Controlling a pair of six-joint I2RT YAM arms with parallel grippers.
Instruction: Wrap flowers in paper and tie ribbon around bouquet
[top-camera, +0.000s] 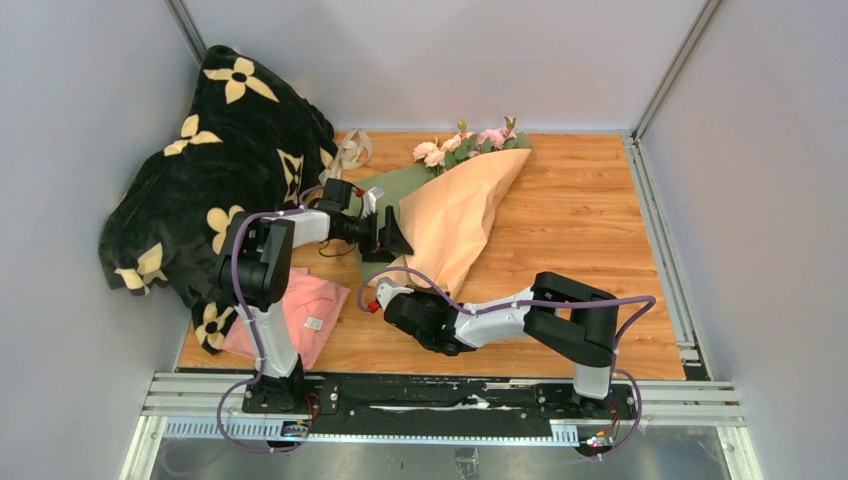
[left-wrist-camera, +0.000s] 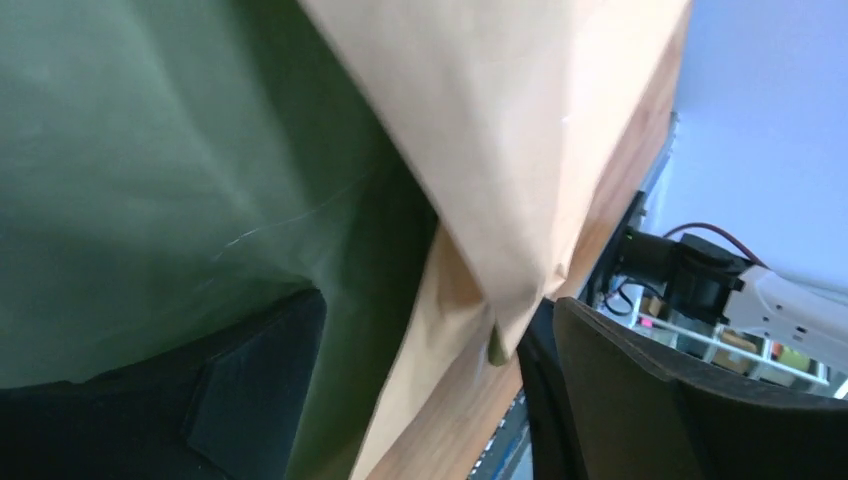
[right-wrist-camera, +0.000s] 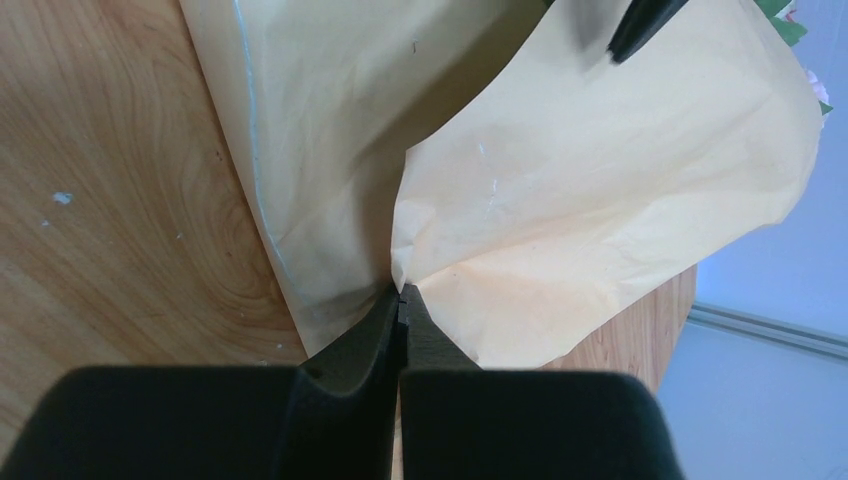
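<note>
**Desk:** What's on your screens, biggest thing first?

**Me:** I see the wooden table (top-camera: 580, 230). A black blanket (top-camera: 200, 170) with cream flower prints is heaped over its far left corner, against the wall. The next biggest is the bouquet (top-camera: 455, 200), lying slantwise in the middle of the table. Its wide end is toward the back wall and its narrow end points at me.

**Desk:** And the wrapping?

**Me:** The paper (top-camera: 460, 225) is rolled peach side out. A strip of its olive side lies exposed along the left. A pink cloth (top-camera: 300, 315) lies flat at the near left, touching the blanket's lower edge. The flowers (top-camera: 465, 145) stick out of the cone's far end as pink and cream heads with leaves. I make out the ribbon (top-camera: 350, 152) in a loose cream tangle at the back, just beside the blanket and apart from the cone.

**Desk:** What are the hands doing?

**Me:** My left gripper (top-camera: 390, 235) is at the cone's left side with its jaws spread wide. The wrist view shows olive paper and the peach edge between the fingers, and nothing is clamped. My right gripper (right-wrist-camera: 400, 300) is pressed fully together, with its tips right at the paper's edge at the narrow end. I can't tell whether a sliver of paper is pinched there.
</note>
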